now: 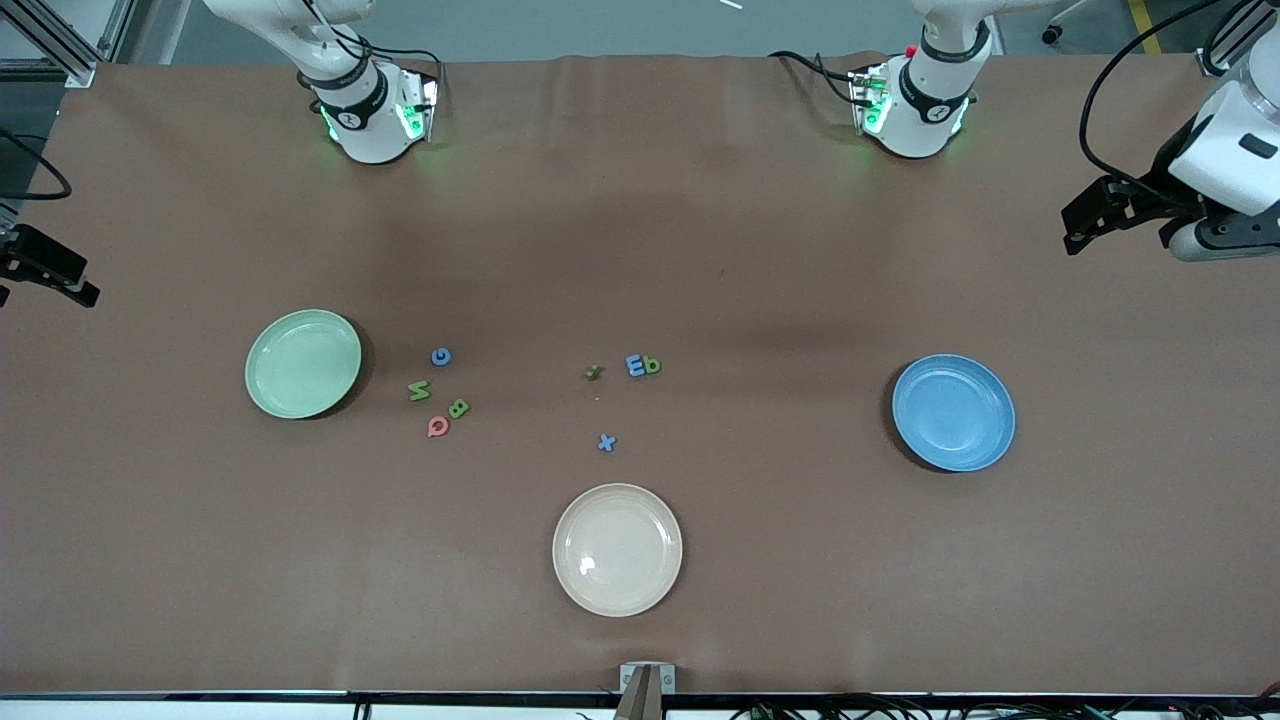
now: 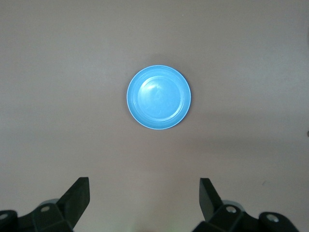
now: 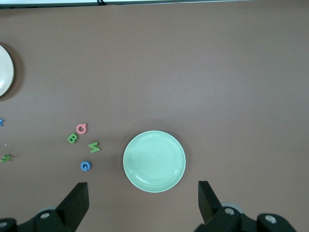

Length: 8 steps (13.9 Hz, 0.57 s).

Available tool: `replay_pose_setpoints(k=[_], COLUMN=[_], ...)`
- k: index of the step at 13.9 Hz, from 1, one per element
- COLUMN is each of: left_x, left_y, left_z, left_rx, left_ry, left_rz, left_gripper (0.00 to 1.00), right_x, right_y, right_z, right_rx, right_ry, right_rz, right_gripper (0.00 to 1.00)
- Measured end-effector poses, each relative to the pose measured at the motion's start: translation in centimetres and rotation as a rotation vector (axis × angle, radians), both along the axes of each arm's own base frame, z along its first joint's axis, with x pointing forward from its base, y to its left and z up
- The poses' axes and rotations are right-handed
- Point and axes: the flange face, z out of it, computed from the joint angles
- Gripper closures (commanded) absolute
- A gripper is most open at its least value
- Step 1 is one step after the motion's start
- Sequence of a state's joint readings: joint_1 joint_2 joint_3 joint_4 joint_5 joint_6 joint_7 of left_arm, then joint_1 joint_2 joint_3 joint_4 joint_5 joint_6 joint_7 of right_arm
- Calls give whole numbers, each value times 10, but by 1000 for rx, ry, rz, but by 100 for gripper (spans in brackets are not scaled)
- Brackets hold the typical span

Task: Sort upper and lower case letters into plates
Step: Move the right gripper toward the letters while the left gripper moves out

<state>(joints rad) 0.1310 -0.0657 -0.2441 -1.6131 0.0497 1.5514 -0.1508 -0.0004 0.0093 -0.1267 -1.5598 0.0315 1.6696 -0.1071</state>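
Observation:
The mint green plate (image 1: 303,363) lies toward the right arm's end and the bright blue plate (image 1: 953,412) toward the left arm's end; both are empty. Beside the mint plate lie a blue G (image 1: 441,356), green N (image 1: 419,391), green B (image 1: 459,407) and pink Q (image 1: 438,427). Mid-table lie a small green letter (image 1: 593,373), a blue E (image 1: 635,365) touching a green b (image 1: 652,366), and a blue x (image 1: 606,442). My left gripper (image 2: 145,193) is open and empty, high over the blue plate's end. My right gripper (image 3: 143,195) is open and empty, high over the mint plate's end.
A cream-white plate (image 1: 617,549) lies empty, nearer to the front camera than the blue x. The arm bases (image 1: 375,110) stand along the table's back edge. Brown table surface runs between the plates and the letters.

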Motion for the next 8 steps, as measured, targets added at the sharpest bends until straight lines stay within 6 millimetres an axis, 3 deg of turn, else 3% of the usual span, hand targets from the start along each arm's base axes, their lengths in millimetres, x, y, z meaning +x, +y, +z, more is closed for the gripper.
replay_pose_setpoints(k=[6,8], left_x=[1,5], left_y=[8,9], left_z=[2,1], left_rx=[-8,-11], left_ry=[-2,0], left_rz=[9,10], left_gripper=[0,0], right_x=[0,1], right_y=[1,10], right_z=[0,0], right_rx=[0,0], right_ry=[0,1], right_rz=[1,19], right_gripper=[0,0])
